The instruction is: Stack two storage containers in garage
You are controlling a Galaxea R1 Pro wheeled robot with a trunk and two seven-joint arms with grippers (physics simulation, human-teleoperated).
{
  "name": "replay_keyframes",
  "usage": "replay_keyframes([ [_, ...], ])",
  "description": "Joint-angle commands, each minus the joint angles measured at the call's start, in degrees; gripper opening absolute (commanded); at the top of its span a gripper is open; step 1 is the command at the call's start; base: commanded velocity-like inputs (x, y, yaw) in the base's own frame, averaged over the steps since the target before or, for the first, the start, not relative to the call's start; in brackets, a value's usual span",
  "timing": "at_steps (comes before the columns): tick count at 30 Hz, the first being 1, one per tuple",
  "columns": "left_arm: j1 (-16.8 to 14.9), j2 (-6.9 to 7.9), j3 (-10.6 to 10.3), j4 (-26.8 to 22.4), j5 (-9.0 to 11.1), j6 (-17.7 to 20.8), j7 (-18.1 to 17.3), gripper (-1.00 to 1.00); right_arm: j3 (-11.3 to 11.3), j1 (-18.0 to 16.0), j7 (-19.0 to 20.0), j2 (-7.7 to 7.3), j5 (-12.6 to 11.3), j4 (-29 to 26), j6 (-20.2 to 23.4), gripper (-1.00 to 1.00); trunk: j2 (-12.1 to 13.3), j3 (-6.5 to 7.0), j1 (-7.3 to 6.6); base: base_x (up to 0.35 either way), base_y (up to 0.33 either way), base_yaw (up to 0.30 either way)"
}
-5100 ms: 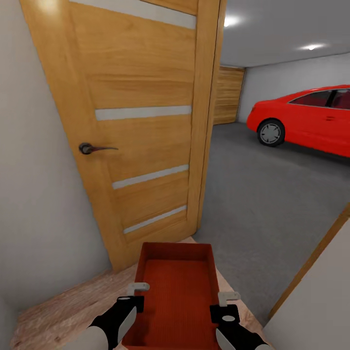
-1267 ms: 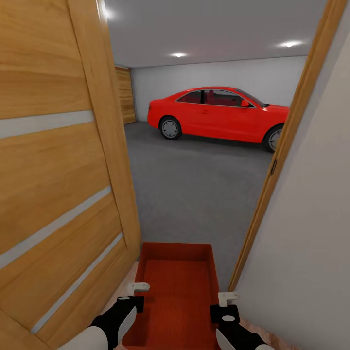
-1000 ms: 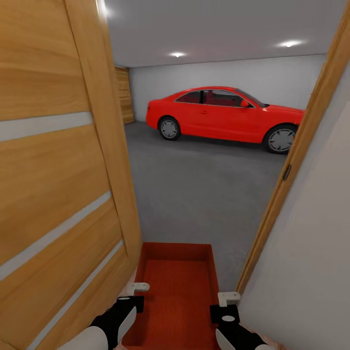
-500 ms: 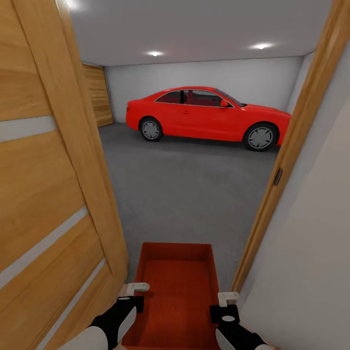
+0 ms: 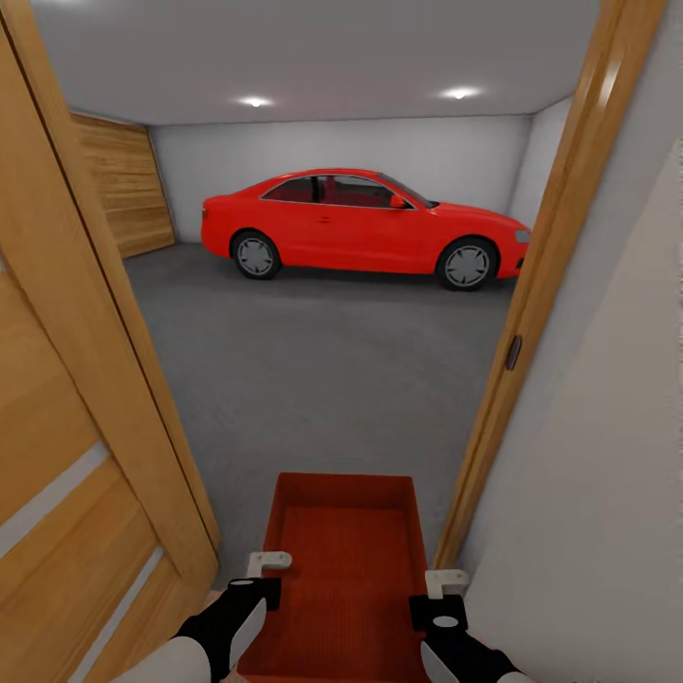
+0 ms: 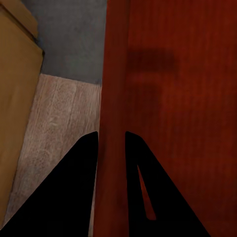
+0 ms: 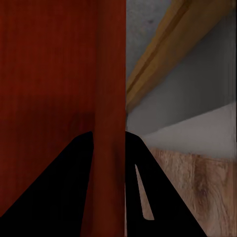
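Left gripper (image 5: 268, 570), lower left of the head frame: its fingers are clamped on the left wall of the bin (image 5: 348, 569), one finger inside the wall and one outside, as the left wrist view confirms, where the red wall (image 6: 112, 123) runs between the two dark fingers (image 6: 74, 187). Right gripper (image 5: 444, 586), lower right of the head frame: likewise clamped on the bin's right wall, which in the right wrist view passes between the dark fingers (image 7: 54, 187) as a red strip (image 7: 109, 98).

The bin, an orange-red lidless box with a finely ribbed bottom, sits at the lower centre of the head frame, carried level between the two grippers, long axis pointing ahead. It holds nothing.

Beneath the bin, the left wrist view shows light wood planks (image 6: 54, 128) meeting grey concrete (image 6: 74, 34). The bin's far end reaches over the grey floor (image 5: 332, 379) of the garage.

An open orange-wood door (image 5: 66, 427) with a pale horizontal strip fills the left edge of the head frame. The wood door frame (image 5: 541, 285) rises along the right, with a white wall (image 5: 607, 493) beside it.

Upper centre of the frame: a red car (image 5: 360, 228) stands side-on before the white back wall (image 5: 341, 152), well apart from the bin. A wood-panelled garage door (image 5: 123, 190) lies at upper left. Two ceiling lights (image 5: 254, 101) glow above.
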Motion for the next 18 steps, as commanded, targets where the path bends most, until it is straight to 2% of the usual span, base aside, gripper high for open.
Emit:
replay_keyframes([
  [1, 0.0, 0.1, -0.3, -0.3, -1.4, 0.5, 0.8, -1.0, -0.1, -0.1, -0.6, -0.05, -1.0, 0.7, 0.0, -1.0, 0.0, -0.05, 0.01, 0.156, 0.005, -0.211],
  [12, 0.0, 0.06, -0.3, -0.4, -1.4, 0.6, 0.8, -1.0, -0.1, -0.1, -0.6, -0.05, -1.0, 0.7, 0.0, -1.0, 0.0, -0.05, 0.01, 0.039, 0.002, -0.029],
  [18, 0.0, 0.05, -0.3, -0.4, -1.4, 0.7, 0.7, -1.0, -0.1, -0.1, -0.6, -0.05, -1.0, 0.7, 0.0, -1.0, 0.0, -0.05, 0.01, 0.115, 0.209, 0.0],
])
